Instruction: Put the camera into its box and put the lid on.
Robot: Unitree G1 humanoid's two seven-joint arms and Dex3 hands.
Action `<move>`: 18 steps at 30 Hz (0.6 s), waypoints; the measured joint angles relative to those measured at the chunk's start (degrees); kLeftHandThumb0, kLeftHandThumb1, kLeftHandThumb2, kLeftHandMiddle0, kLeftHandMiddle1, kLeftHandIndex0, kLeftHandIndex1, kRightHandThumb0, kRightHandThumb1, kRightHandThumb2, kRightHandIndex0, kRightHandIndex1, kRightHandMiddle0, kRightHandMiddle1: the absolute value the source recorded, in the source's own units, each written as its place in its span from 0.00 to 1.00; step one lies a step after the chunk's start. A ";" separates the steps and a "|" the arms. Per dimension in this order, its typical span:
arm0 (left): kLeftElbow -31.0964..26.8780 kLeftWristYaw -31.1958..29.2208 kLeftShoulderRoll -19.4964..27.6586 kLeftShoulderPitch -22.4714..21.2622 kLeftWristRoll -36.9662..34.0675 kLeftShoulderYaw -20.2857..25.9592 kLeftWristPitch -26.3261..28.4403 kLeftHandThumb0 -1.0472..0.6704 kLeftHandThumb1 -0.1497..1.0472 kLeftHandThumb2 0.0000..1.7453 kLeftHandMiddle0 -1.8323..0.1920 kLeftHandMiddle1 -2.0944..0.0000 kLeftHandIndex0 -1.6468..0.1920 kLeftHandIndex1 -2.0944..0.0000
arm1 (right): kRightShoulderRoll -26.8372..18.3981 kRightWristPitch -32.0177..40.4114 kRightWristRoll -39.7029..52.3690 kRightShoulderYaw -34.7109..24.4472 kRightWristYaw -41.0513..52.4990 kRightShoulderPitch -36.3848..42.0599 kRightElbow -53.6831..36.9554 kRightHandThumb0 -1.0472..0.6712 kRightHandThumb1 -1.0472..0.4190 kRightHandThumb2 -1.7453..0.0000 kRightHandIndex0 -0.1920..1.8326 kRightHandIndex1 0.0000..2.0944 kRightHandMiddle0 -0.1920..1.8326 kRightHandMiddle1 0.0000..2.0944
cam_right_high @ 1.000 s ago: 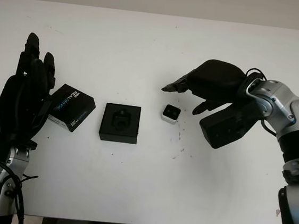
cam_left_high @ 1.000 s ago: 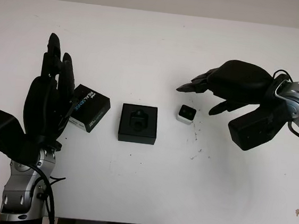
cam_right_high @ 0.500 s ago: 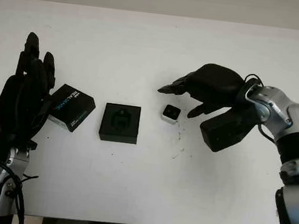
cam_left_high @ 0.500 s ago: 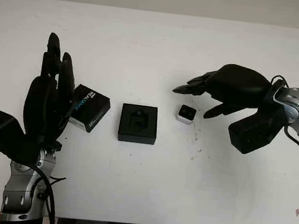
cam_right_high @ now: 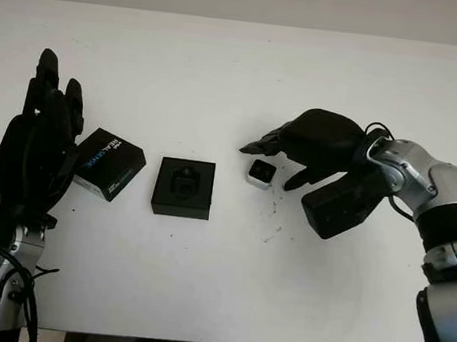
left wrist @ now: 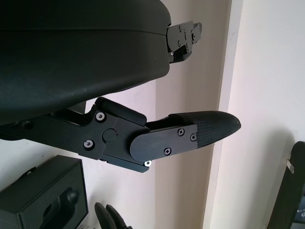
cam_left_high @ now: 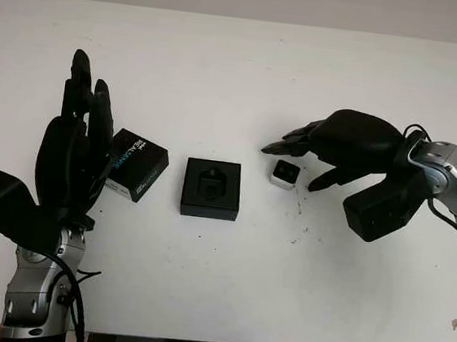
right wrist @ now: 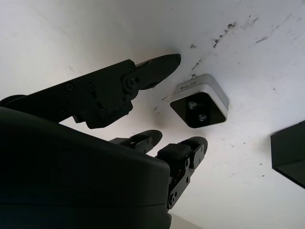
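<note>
Camera (cam_left_high: 285, 174) sits on white table (cam_left_high: 247, 75), just right of open black box (cam_left_high: 211, 188). L to R as I see it: my left hand (cam_left_high: 71, 154) raised at the left side, released, holding nothing; box lid (cam_left_high: 135, 164) w/ printed lettering beside it; box; then camera. Right hand (cam_left_high: 342, 142) hovers over camera, fingers released around it, not touching. Plenty of bare table toward far edge & front. Camera: small silver-white cube, dark lens face up.
</note>
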 measured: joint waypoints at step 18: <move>0.00 -0.28 0.01 0.31 0.48 -0.47 0.12 0.20 1.00 0.33 1.00 1.00 1.00 1.00 | 1.63 -7.59 -4.51 2.78 -15.98 -0.73 7.44 0.42 0.10 0.97 0.16 0.60 0.21 0.50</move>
